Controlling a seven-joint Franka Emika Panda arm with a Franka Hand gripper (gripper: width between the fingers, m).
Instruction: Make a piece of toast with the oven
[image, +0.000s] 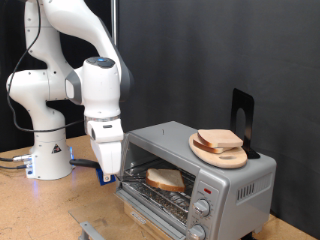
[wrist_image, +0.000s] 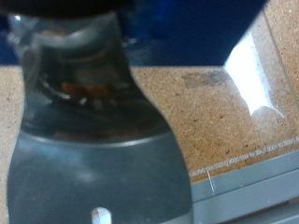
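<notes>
Silver-grey boxy toaster oven (image: 200, 178) stands with its glass door (image: 150, 205) down. Inside, on the wire rack, lies the pale, brown-crusted piece of toast (image: 165, 179). Left of it, the white end effector (image: 108, 176) hangs at the door's edge; it is closed on the black handle of a spatula. Contact there should stay gentle. On the oven's top, a round wooden plate (image: 203, 153) holds more bread slices (image: 219, 140).

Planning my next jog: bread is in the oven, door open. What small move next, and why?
Probably draw the held spatula left, out of the oven: the piece of toast already lies inside the oven, and the end effector hangs beside the door's edge.
</notes>
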